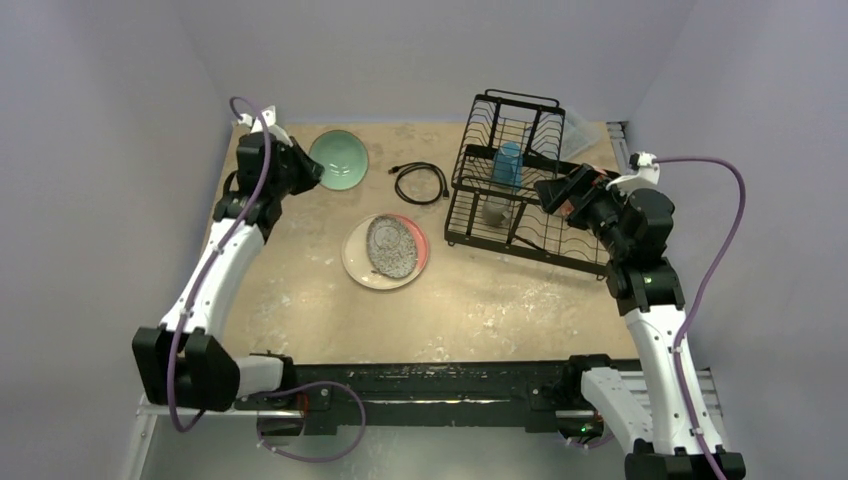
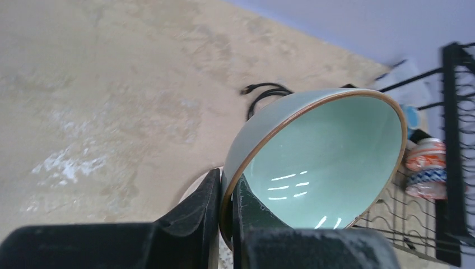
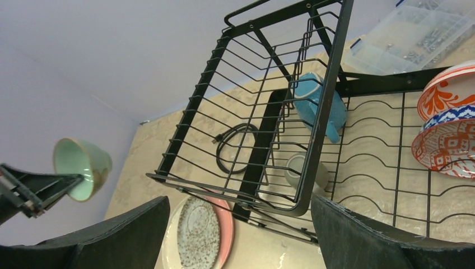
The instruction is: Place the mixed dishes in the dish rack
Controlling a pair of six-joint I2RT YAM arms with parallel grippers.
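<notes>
My left gripper [image 2: 227, 185] is shut on the rim of the teal bowl [image 2: 330, 157], one finger inside and one outside. It holds the bowl tilted above the table at the far left [image 1: 338, 160]. The grey speckled oval dish [image 1: 393, 246] lies on the cream-and-pink plate [image 1: 352, 262] at mid-table. The black wire dish rack [image 1: 510, 180] stands at the far right. It holds the blue cup [image 3: 313, 103], the grey mug [image 3: 297, 171] and two red-orange patterned bowls [image 3: 448, 140]. My right gripper [image 3: 240, 204] is open and empty above the rack's near right part.
A black coiled cable [image 1: 420, 182] lies between the bowl and the rack. A clear plastic box [image 3: 409, 33] sits behind the rack at the back right. Grey walls close in the table on the left, the right and the far side.
</notes>
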